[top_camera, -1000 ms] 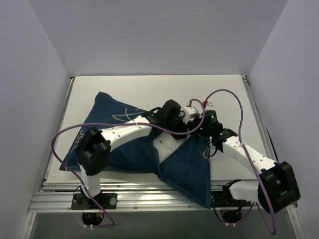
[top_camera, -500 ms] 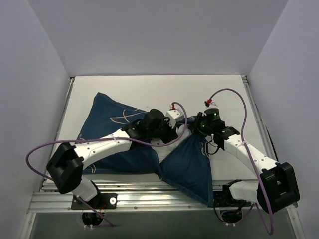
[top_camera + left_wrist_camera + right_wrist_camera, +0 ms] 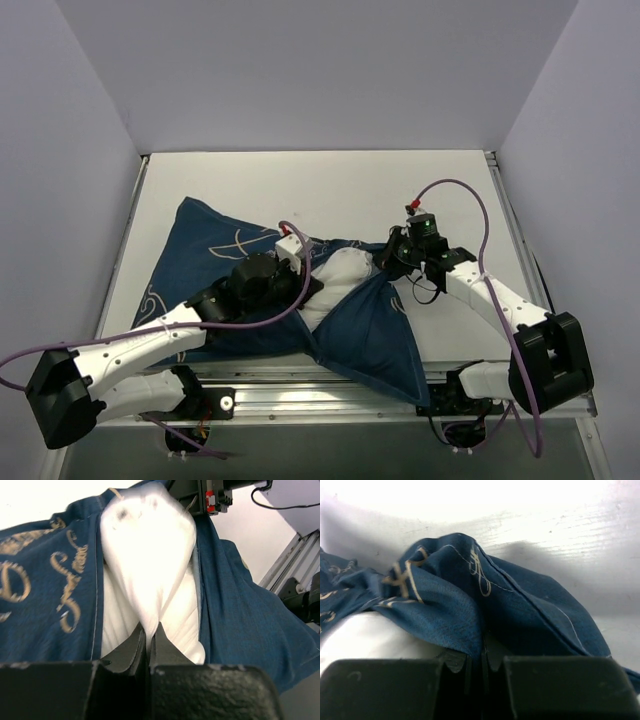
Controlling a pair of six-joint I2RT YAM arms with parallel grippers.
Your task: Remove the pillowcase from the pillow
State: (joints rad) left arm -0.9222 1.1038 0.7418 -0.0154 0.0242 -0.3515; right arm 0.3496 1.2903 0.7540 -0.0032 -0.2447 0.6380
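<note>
**One pillow [image 3: 340, 272], one pillowcase [image 3: 205, 240], each gripped**

The pillow lies mid-table [image 3: 300, 180], white end bared through the pillowcase's open mouth, the rest inside. Two grippers: the left gripper [image 3: 148, 632] is clamped on white pillow fabric, and the right gripper [image 3: 482, 652] pinches the navy pillowcase edge.

no legible word, number or brand in any view.

left wrist view: pale cursive lettering [image 3: 67, 587] printed on the pillowcase [image 3: 250, 620], left of the exposed pillow [image 3: 150, 550]. the strokes curl and run off the frame edge; the letters cannot be made out.

right wrist view: more looped script on the crumpled folds above the pillow, unreadable.

top view: thin white line marks on the cloth left of the pillow, too small to read.
</note>
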